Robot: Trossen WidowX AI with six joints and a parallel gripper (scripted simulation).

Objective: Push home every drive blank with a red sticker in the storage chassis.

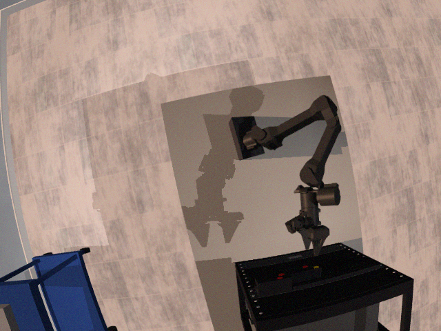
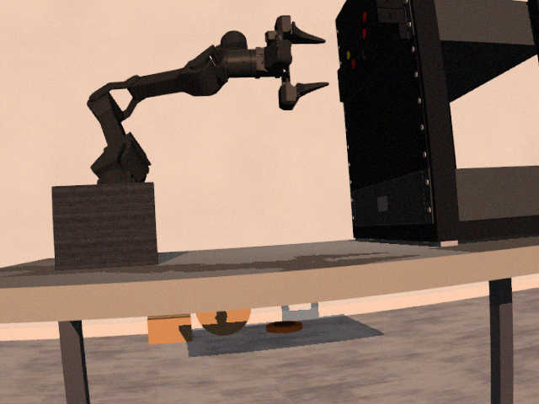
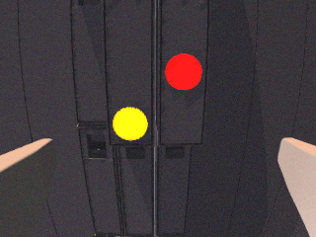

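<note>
From above, in the top view, the dark jointed arm is reaching from its block-shaped base [image 1: 246, 137] across the pale grey desk [image 1: 263, 209] toward the black rack [image 1: 322, 281]. Its claw [image 1: 313, 245] is hanging just before the rack's front edge, two tapered wedge fingers spread wide apart with nothing between them. On the chassis face, two red stickers [image 1: 280, 276] are sitting close together, with a further red sticker [image 1: 304, 265] and a yellow sticker [image 1: 315, 266] side by side nearer the claw. A blue open-frame cart [image 1: 53, 288] is standing on the mottled tile floor, well apart from the desk.

Seen from the side in the exterior view, the arm is stretching out level from a wood-grained plinth [image 2: 104, 225]. The claw [image 2: 311, 62] is pointing at the upper part of the rack [image 2: 393, 130], near its front but not touching it, one pointed finger above the other. Small round dots are showing on that matt black front: two red ones [image 2: 364, 24] high up, then a yellow one [image 2: 348, 55] and a red one [image 2: 353, 63] lower down. A row of pale rivets is running down the rack's front post. The desk's rim [image 2: 261, 287] is a smooth, thick beige band.

Through the wrist view, the claw's pale fingertips are framing the chassis front at both edges. Between them, narrow upright rectangular blanks are lying side by side; the red-stickered blank [image 3: 184, 73] is sitting just beside the yellow-stickered blank [image 3: 130, 124].
</note>
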